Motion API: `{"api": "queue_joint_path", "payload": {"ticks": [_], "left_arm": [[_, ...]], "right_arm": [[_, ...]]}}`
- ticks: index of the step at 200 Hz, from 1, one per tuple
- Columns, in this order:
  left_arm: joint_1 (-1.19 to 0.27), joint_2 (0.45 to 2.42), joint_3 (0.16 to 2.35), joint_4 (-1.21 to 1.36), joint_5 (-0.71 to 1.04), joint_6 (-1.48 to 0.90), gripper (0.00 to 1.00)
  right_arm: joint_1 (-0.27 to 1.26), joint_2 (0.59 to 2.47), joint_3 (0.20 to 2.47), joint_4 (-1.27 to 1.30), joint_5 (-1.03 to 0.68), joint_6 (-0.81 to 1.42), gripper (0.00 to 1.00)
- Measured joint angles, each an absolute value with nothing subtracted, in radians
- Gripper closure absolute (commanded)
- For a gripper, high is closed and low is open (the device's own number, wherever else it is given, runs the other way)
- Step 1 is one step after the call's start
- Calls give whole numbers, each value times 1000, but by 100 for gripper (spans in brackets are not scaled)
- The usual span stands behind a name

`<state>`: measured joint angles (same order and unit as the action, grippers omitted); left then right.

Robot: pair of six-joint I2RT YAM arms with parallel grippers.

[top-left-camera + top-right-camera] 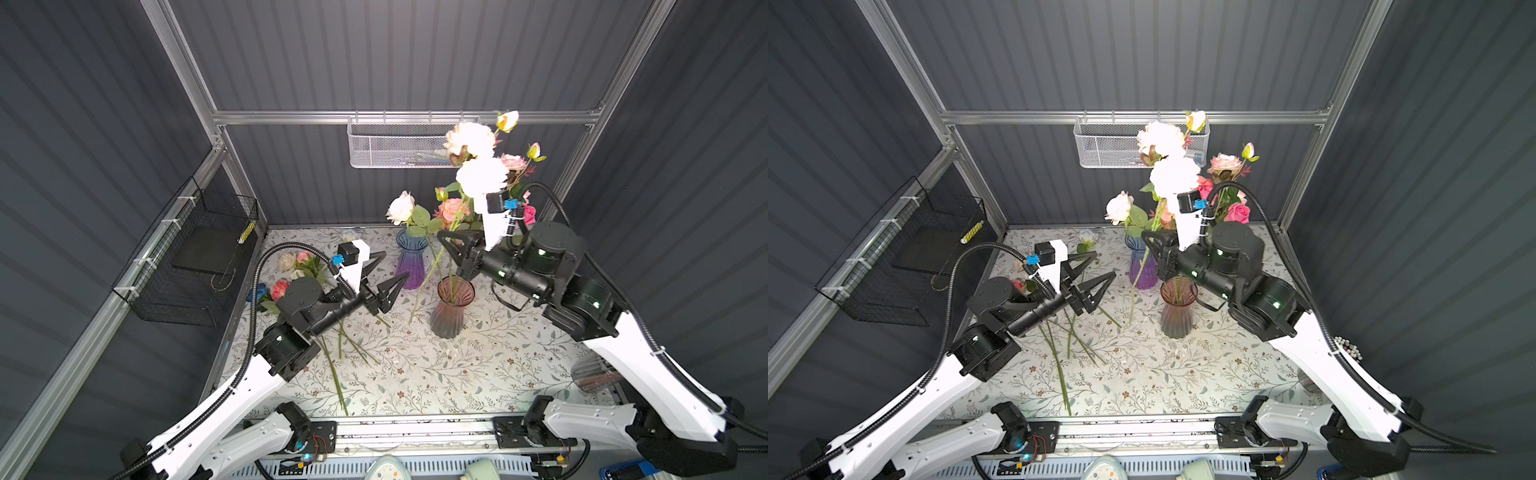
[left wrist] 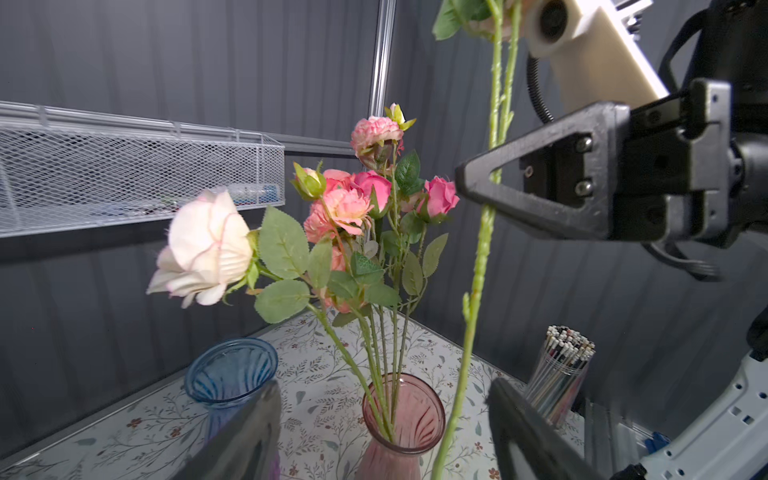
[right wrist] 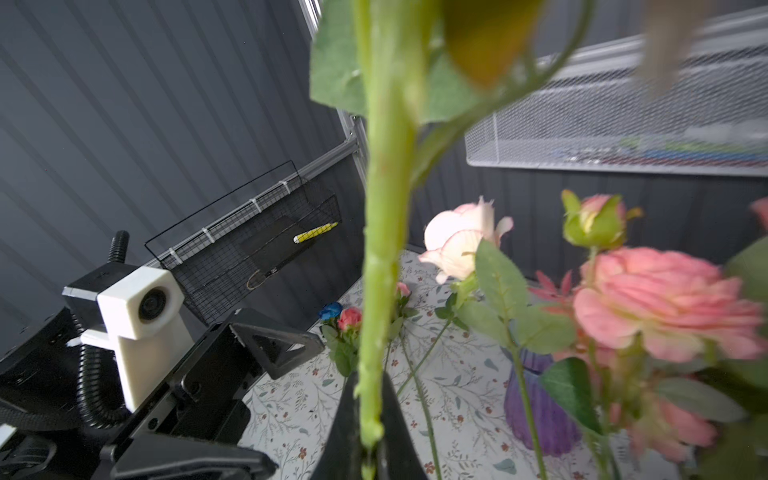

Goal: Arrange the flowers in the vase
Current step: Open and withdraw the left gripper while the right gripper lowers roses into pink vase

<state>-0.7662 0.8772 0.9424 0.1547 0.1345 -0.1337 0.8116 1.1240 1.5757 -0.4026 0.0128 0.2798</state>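
Since the pink vase (image 1: 452,309) already carries a bunch of pink and cream roses (image 2: 345,208), we read the job as part done. Well to the left of that vase, loose roses (image 1: 286,262) lie on the table (image 1: 415,374), their bare stems fanned out across it. Nearer the vase on the same side, the left gripper (image 1: 397,264) hangs with its fingers spread wide and nothing between them. Just behind the vase and a little left stands a blue vase (image 1: 411,259), which looks empty in the left wrist view. Above the pink vase the right gripper (image 1: 444,239) has its fingers pressed together on the white-headed stem (image 2: 478,282), about midway along; the blooms stand high above the vase, while the lower end hangs outside the rim, on the left gripper's side, at about rim height. We judge these stems light and springy with a slick plastic skin, so a hold on bare stem below the leaves should serve best, while the petals would crush. With the heads weighing up top the stem may swing, so its tip needs lifting over the rim before lowering
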Motion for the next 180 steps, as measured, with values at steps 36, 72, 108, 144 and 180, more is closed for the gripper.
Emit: {"api": "queue_joint_path", "payload": {"ticks": [36,72,108,144,180], "left_arm": [[-766,844,922,110,87,-117,20],[-766,847,921,69,72,-110,20],[-766,845,914,59,62,-105,20],[-766,842,887,44,47,-103,20],[-766,839,878,41,43,-104,20]], "right_arm": [[811,1052,1660,-466,144,179,94],[808,1063,1705,-493,256,90,93],[781,1107,1663,-500,300,52,92],[727,1156,1565,-494,284,62,93],[692,1162,1442,-471,242,118,85]]}}
